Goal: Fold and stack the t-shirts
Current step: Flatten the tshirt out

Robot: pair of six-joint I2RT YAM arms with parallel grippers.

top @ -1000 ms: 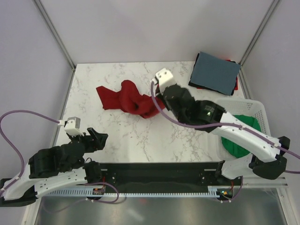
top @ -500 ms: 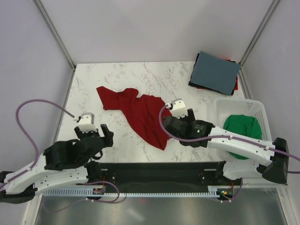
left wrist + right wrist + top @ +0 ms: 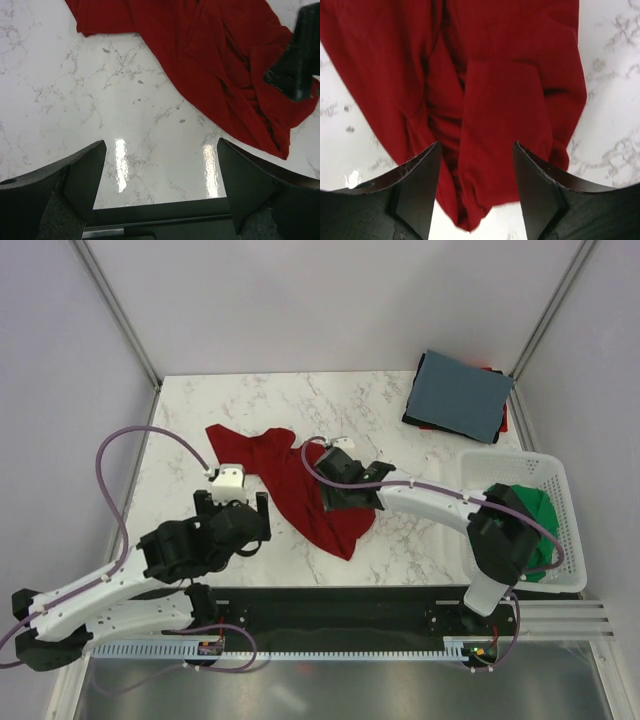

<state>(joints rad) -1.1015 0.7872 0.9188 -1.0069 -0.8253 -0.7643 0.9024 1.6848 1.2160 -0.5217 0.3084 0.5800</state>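
The red t-shirt (image 3: 300,490) lies loosely spread and wrinkled in the middle of the marble table (image 3: 200,410). My right gripper (image 3: 345,495) is open just above its right part. In the right wrist view the jaws (image 3: 476,170) straddle a red fold (image 3: 505,90) without closing on it. My left gripper (image 3: 232,508) is open and empty over bare table left of the shirt, and its wrist view (image 3: 160,165) shows the shirt (image 3: 210,55) ahead and to the right. A green t-shirt (image 3: 530,520) lies in the basket. A folded slate-blue t-shirt (image 3: 460,395) tops a stack at the back right.
The white slatted basket (image 3: 545,465) stands at the table's right edge. Darker folded cloth shows under the slate-blue shirt. Metal frame posts (image 3: 115,310) rise at the back corners. The black rail (image 3: 330,600) runs along the near edge.
The right gripper let go of the bunched red shirt, which spread out on the table, then came down open over it. The left arm moved forward towards the shirt.
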